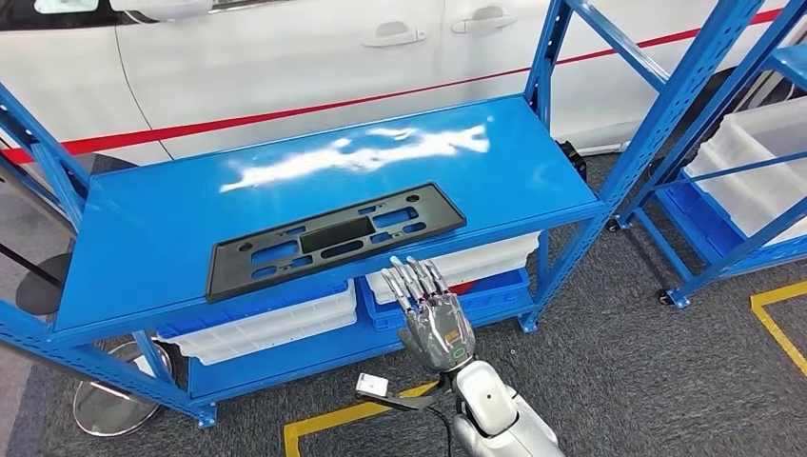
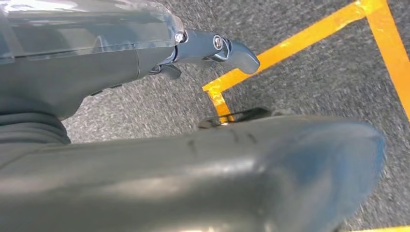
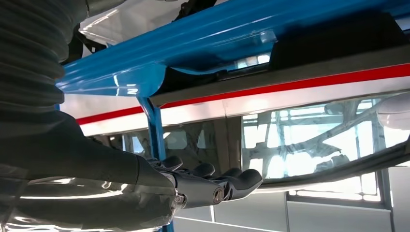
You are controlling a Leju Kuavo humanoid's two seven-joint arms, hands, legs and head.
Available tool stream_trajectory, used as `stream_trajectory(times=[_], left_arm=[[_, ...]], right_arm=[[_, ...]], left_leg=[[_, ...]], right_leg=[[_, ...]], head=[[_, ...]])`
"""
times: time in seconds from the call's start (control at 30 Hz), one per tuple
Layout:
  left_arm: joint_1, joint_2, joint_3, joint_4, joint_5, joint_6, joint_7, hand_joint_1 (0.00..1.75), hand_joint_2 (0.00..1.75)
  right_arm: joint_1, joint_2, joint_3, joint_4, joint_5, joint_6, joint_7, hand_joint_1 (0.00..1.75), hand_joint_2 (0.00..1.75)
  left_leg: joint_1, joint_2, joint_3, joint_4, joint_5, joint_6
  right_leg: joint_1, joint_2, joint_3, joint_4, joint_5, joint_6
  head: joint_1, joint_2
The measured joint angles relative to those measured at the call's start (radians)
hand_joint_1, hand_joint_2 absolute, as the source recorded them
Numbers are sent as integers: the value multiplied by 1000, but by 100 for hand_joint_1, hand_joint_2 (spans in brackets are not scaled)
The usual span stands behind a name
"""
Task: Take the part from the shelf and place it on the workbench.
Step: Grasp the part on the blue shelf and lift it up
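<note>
Part [image 1: 335, 240] lies flat on the blue shelf [image 1: 143, 238]. My right hand [image 1: 433, 319] hovers just before the shelf's front edge, fingers straight, holding nothing. My left hand [image 2: 212, 50]: over the carpeted floor, holding nothing.

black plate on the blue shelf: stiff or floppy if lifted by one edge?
The black plastic panel lies flat and thin with many cutouts, so it probably flexes somewhat. Likely light for its size. On the glossy blue shelf top it may slide when pushed.

Silver right hand [image 1: 436, 322], dark-tipped fingers, glossy white-grey forearm, black cable
</note>
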State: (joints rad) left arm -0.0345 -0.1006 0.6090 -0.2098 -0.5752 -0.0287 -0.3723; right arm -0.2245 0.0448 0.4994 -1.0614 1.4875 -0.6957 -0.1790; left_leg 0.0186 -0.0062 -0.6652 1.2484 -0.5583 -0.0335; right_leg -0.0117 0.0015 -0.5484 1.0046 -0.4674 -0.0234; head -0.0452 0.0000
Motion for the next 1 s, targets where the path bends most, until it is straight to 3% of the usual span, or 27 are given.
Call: stream_trajectory(times=[0.07,0.1,0.13,0.2,0.27,0.33,0.4,0.43,0.47,0.5,0.57,0.63,0.7,0.83,0.9,1.0], left_arm=[[1,0,3,1,0,1,1,0,0],[1,0,4,2,0,1,2,0,0],[1,0,5,3,0,1,2,0,0],[0,0,6,4,0,1,3,0,0],[2,0,9,4,-1,1,3,0,0],[1,0,12,4,-2,2,5,0,0],[-1,0,15,4,-4,3,7,0,0],[-2,0,15,4,-5,3,9,0,0],[-2,0,16,4,-7,3,11,0,0],[-1,0,16,4,-8,3,12,0,0],[0,-1,17,4,-9,2,14,0,0],[-1,-3,17,5,-9,2,15,0,0],[-2,-5,17,5,-10,1,15,0,0],[-3,-4,17,5,-10,1,15,0,0],[-3,-4,17,5,-12,1,16,0,0],[0,-3,17,5,-19,0,17,0,0]], right_arm=[[-12,6,0,5,-2,0,0,0,175],[-19,9,0,7,-3,0,0,0,175],[-25,11,-1,8,-4,-1,0,0,175],[-33,12,-1,10,-6,-3,0,0,175],[-41,14,-3,11,-9,-4,-3,0,175],[-54,17,-8,12,-12,-4,-7,0,175],[-61,19,-13,12,-12,-4,-10,0,175],[-62,20,-14,13,-10,-4,-10,0,175],[-62,20,-15,13,-8,-4,-10,0,175],[-63,20,-16,14,-4,-4,-10,0,175],[-66,22,-18,15,4,-4,-5,0,175],[-69,25,-19,15,14,-4,5,0,175],[-70,26,-19,15,20,-5,12,0,175],[-69,27,-19,15,23,-5,15,0,175],[-63,29,-19,14,33,-5,25,0,175],[-46,35,-19,14,49,-5,42,0,175]], left_leg=[[6,2,36,-129,92,-5],[6,4,51,-182,109,-4],[4,6,59,-211,118,1],[-1,10,61,-217,110,20],[2,9,67,-218,121,38],[2,9,72,-222,119,49],[-1,9,76,-222,113,58],[-2,8,79,-222,109,61],[-4,6,85,-222,104,62],[-5,4,93,-222,99,62],[-8,1,111,-223,87,60],[-13,-1,123,-222,75,53],[-17,-3,124,-221,70,47],[-15,-3,125,-223,69,45],[-12,-2,124,-217,61,34],[-6,2,9,-9,-14,6]], right_leg=[[-5,2,20,2,-15,10],[-6,2,26,4,-21,16],[-6,2,29,6,-27,23],[-2,1,31,7,-37,37],[-3,-1,32,18,-53,48],[-5,-2,-5,92,-90,54],[-4,-1,-88,231,-140,56],[-4,-1,-129,290,-151,56],[-3,-1,-156,316,-140,54],[-3,-1,-162,302,-109,51],[2,-1,-124,176,-12,37],[10,-2,-80,60,38,21],[14,-2,-66,29,36,16],[15,-2,-67,27,34,17],[13,-1,-61,22,32,14],[3,1,-28,4,17,-3]], head=[[0,0],[0,0],[0,0],[0,0],[0,0],[0,0],[0,0],[0,0],[0,0],[0,0],[0,0],[0,0],[0,0],[1,0],[0,0],[0,0]])
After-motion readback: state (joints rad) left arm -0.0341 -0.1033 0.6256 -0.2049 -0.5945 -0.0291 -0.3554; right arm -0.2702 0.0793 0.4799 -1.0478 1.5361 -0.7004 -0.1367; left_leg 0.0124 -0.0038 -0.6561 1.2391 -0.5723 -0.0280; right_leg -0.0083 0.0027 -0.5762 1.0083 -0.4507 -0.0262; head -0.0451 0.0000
